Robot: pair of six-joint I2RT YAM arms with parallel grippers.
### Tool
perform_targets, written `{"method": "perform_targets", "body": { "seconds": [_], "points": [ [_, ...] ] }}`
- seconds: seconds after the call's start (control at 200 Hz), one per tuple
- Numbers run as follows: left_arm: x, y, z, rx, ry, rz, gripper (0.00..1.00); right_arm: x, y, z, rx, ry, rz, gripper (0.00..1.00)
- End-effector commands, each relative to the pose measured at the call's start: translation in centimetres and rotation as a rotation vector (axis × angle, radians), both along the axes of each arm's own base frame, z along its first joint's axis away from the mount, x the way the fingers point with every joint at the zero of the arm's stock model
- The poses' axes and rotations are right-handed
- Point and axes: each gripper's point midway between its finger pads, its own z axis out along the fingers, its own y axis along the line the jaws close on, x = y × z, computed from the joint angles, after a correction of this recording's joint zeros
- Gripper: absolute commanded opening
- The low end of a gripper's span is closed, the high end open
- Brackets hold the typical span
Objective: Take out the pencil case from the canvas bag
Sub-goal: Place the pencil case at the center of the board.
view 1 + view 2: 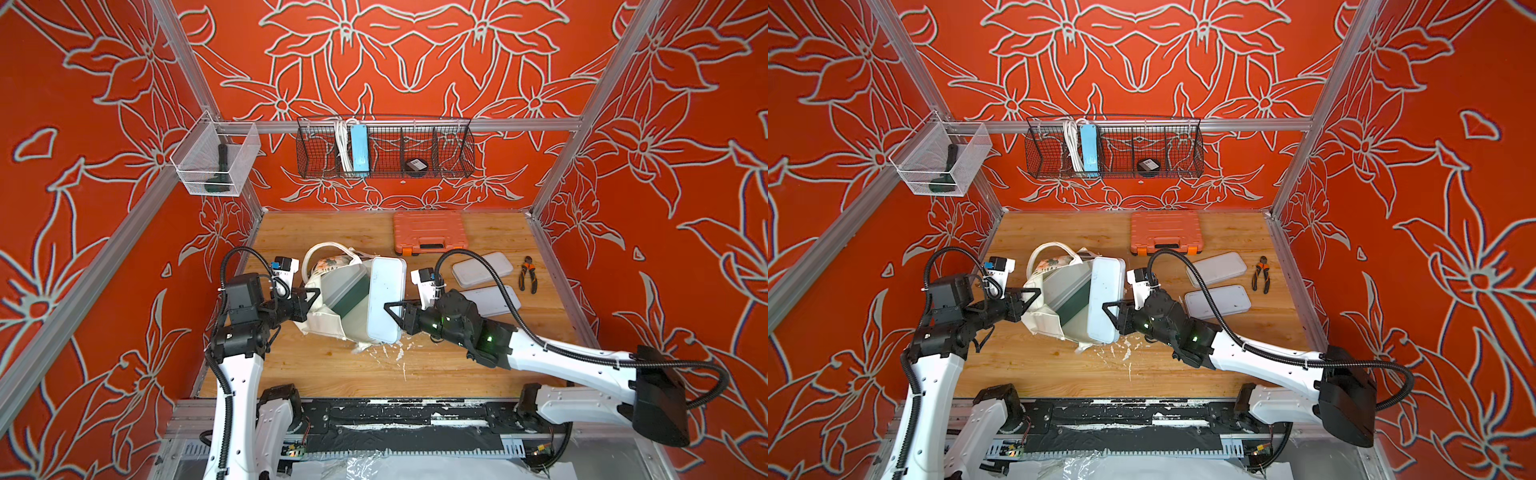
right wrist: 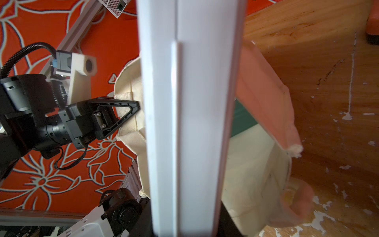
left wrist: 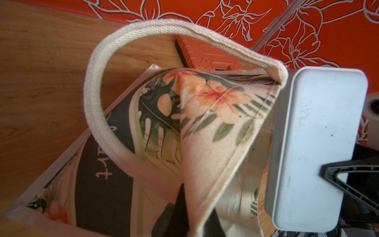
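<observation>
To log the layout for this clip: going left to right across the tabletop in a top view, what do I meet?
left gripper → canvas bag → pencil case → pliers

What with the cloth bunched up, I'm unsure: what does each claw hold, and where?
Left claw: canvas bag, rim. Right claw: pencil case, long edge.
</observation>
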Motion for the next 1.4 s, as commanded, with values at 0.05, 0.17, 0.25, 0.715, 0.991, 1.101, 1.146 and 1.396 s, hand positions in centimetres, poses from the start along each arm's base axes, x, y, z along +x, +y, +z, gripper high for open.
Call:
{"method": "perform_targets", "body": {
  "seconds": [0.05,0.17,0.25,0.715,0.991,1.101,1.146,1.396],
  "points": [
    [-0.2,0.6,-0.6,0.006,0.022,0.038,0.0,0.9,-1.8,0.7,0.005,-0.026,-0.072,0.06],
    [-0.2,0.5,-0.6,0.001,0.024,0.036,0.0,1.2,-3.1,0.8,0.021,-0.03,-0.116,0.06],
    [-0.2,0.5,-0.7,0.0,0.027,0.035,0.0,1.4,-4.0,0.5,0.029,-0.023,-0.145,0.06],
    [-0.3,0.6,-0.7,0.0,0.024,0.034,0.0,2.3,-6.7,-0.1,0.055,0.026,-0.225,0.06],
    [-0.3,0.5,-0.6,-0.002,0.024,0.034,0.0,2.6,-9.3,-0.6,0.063,0.055,-0.309,0.06],
    [-0.3,0.5,-0.5,-0.005,0.022,0.032,0.0,2.7,-10.8,-1.1,0.054,0.076,-0.362,0.06],
    [-0.4,0.4,-0.6,-0.008,0.024,0.03,0.0,2.7,-11.4,-1.4,0.052,0.086,-0.387,0.06],
    [-0.4,0.4,-0.5,-0.006,0.021,0.027,0.0,2.5,-14.7,-2.2,0.05,0.109,-0.502,0.06]
  ]
}}
